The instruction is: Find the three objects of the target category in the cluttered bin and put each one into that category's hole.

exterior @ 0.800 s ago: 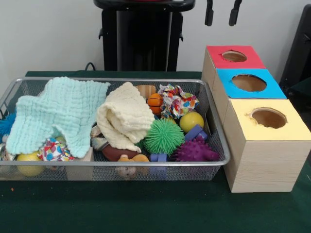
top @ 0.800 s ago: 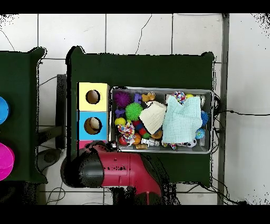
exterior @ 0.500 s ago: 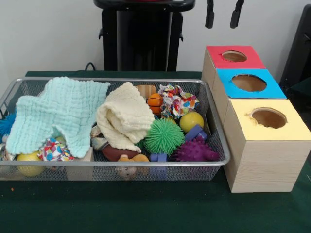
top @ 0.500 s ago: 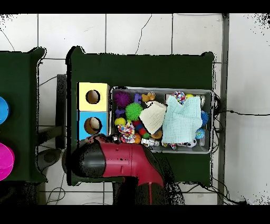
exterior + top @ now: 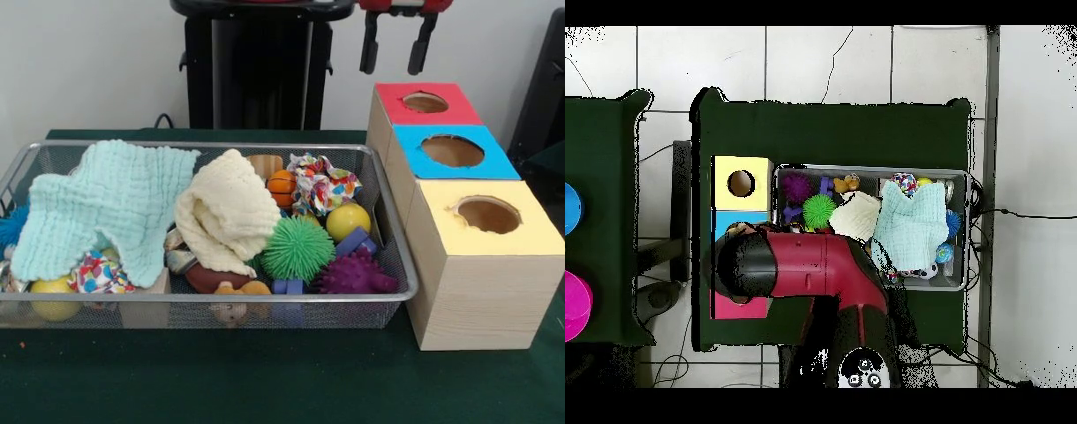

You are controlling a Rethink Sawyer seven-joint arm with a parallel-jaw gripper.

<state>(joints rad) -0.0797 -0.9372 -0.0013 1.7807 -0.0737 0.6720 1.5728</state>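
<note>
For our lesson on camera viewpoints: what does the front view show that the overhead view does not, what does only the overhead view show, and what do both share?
Only the front view shows the open, empty gripper hanging above the red-topped box, whose hole is visible. Only the overhead view shows the red and black arm covering part of the boxes and the tiled floor. Both share the bin, the green spiky ball, the mint cloth and the yellow-topped box.

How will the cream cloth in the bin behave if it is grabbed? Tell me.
The cream cloth lies folded and draped over toys, so it is probably floppy and would sag from a pinch. It looks light and thick-woven, so probably not slippery. It overlaps the mint cloth, so a lift may tug that one.
</note>
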